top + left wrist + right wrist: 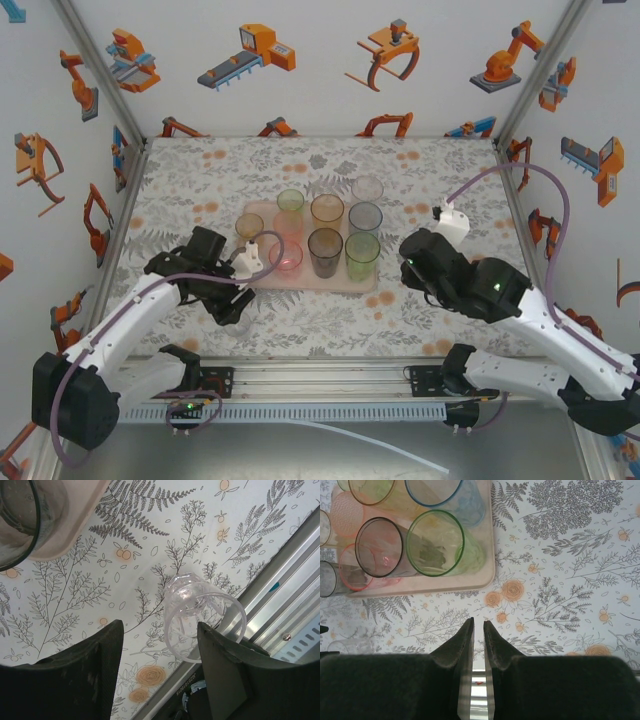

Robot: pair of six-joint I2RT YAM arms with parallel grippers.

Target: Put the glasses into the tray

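The pale pink tray (300,283) holds several upright glasses, among them a green one (362,254), a smoky one (325,250) and an amber one (327,210). A clear glass (200,615) stands upright on the tablecloth, its mouth up. My left gripper (232,300) is open just in front of the tray, and the clear glass rests against its right finger (225,670). To the right of the tray my right gripper (408,262) is shut on nothing, pointing at bare cloth (478,625) near the green glass (435,542) and tray corner (487,575).
A clear glass (367,187) stands at the tray's far right corner; I cannot tell whether it is on the tray. The metal rail (320,378) runs along the near table edge, close in front of the glass at my left gripper. Patterned walls enclose the sides and back.
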